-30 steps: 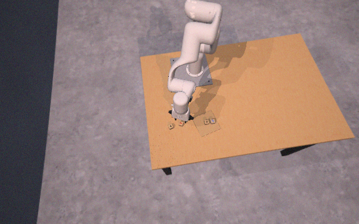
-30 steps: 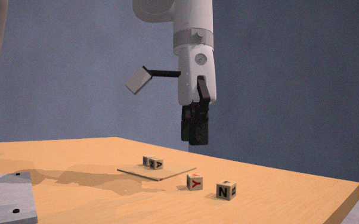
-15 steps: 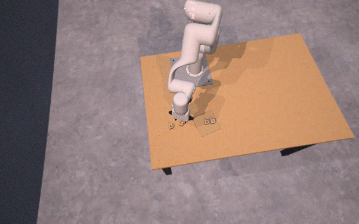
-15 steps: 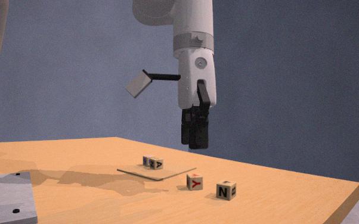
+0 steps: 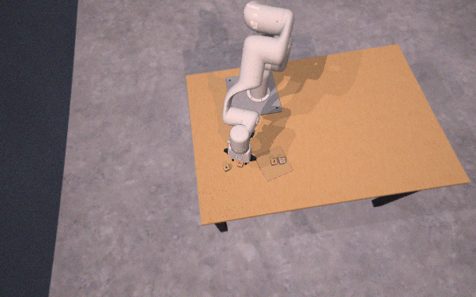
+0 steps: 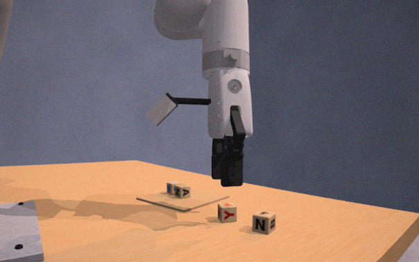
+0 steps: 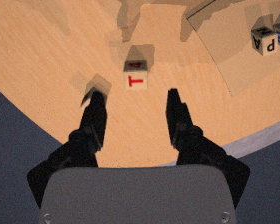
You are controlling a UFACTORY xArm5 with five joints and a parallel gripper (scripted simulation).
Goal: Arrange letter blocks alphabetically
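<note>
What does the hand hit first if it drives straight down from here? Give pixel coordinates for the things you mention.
Likely the red-lettered block (image 5: 240, 164) (image 6: 227, 213) (image 7: 136, 80), or the table (image 5: 349, 130) (image 6: 116, 240) (image 7: 141, 117) beside it; depth under the hand (image 5: 239, 160) (image 6: 227, 182) (image 7: 135, 92) is unclear.

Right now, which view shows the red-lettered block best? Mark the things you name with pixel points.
Exterior: the red-lettered block (image 5: 239, 164) (image 6: 227, 212) (image 7: 135, 78) stands unobstructed there, a red Y on one side. Wrist also shows it whole, a red T facing the camera, but smaller. Top shows it tiny, close against the gripper's outline, letter unreadable.
</note>
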